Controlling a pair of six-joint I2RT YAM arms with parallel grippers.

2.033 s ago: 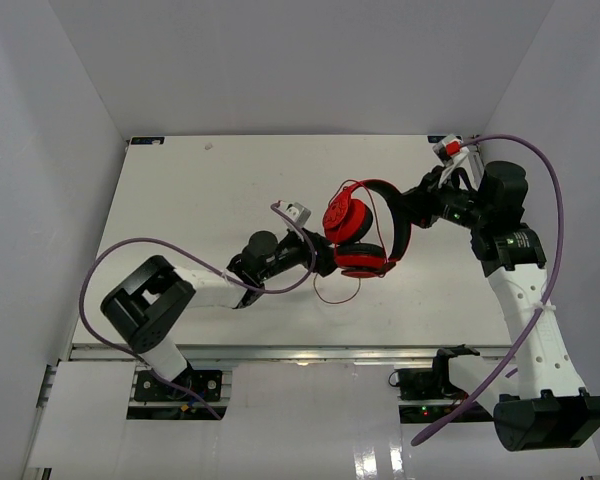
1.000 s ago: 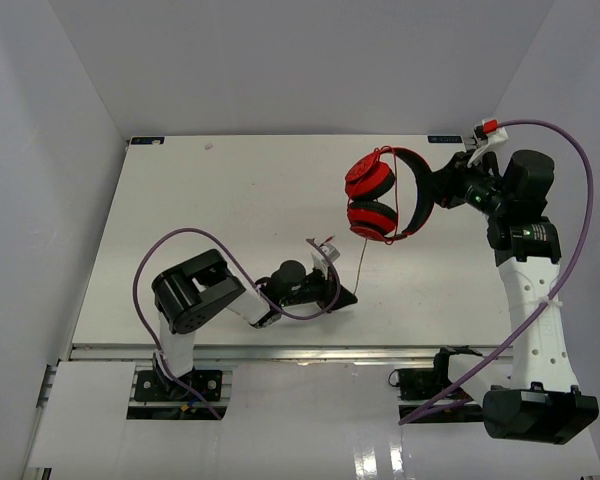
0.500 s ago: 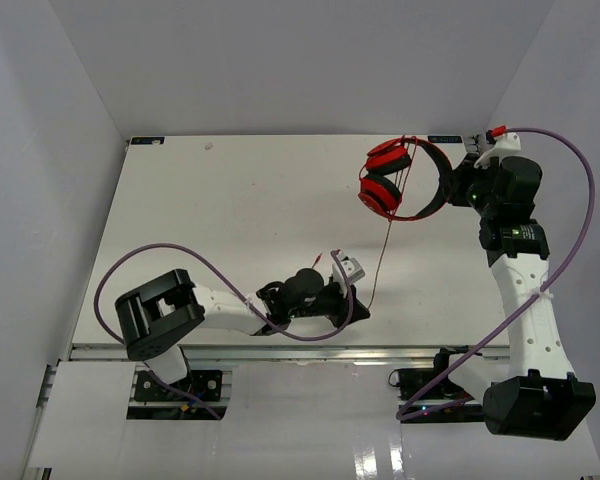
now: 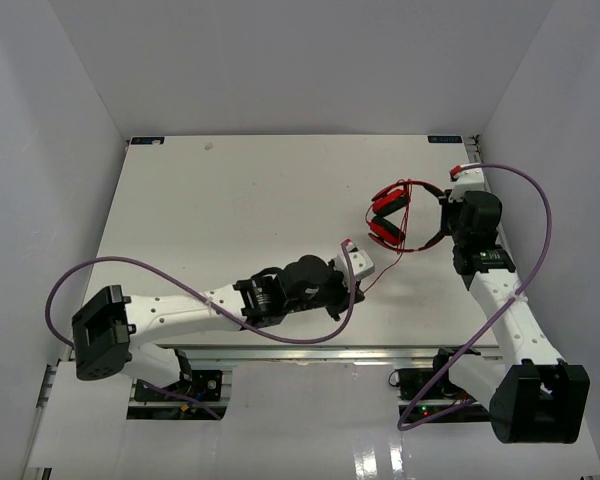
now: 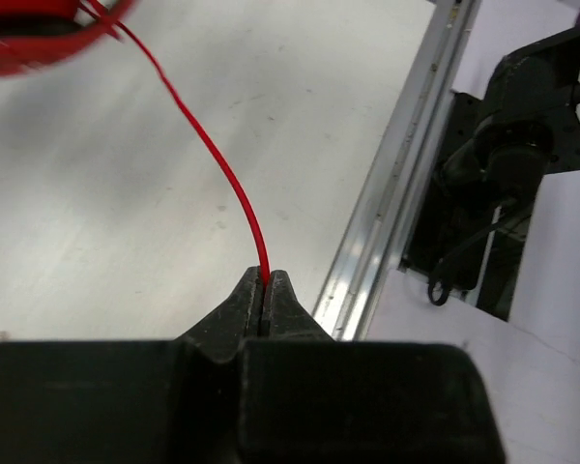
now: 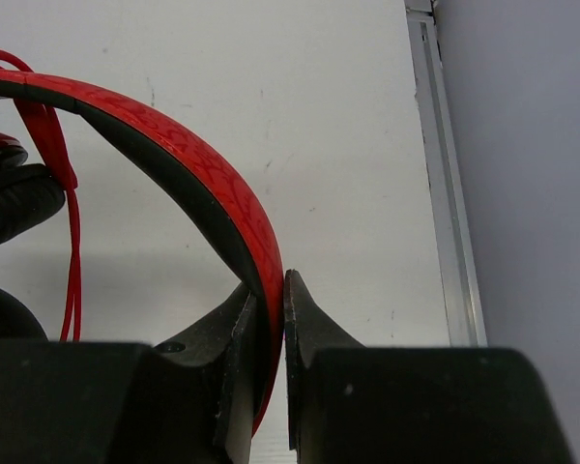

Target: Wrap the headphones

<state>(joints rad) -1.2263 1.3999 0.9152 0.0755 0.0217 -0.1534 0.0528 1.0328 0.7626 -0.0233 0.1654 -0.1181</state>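
The red headphones (image 4: 388, 228) hang off the table at the right, earcups pointing left. My right gripper (image 4: 442, 214) is shut on their red and black headband (image 6: 198, 164), which runs between my fingertips (image 6: 271, 295). Loops of thin red cable (image 6: 71, 242) cross the headband beside the black padding (image 6: 14, 205). From the earcups the cable (image 4: 385, 268) drops toward the near edge. There my left gripper (image 4: 358, 288) is shut on it. In the left wrist view the cable (image 5: 208, 150) arcs from the blurred earcup (image 5: 39, 43) into my closed tips (image 5: 265, 287).
An aluminium rail (image 5: 391, 208) borders the table's near edge, with the right arm's black base (image 5: 512, 145) beyond it. Another rail (image 6: 447, 203) runs along the right edge next to the enclosure wall. Thick purple robot cables (image 4: 542, 225) loop beside both arms.
The right arm swung the headphones toward the back right, then brought them nearer and lower. The left arm stretched out rightward along the near edge and pinched the cable.
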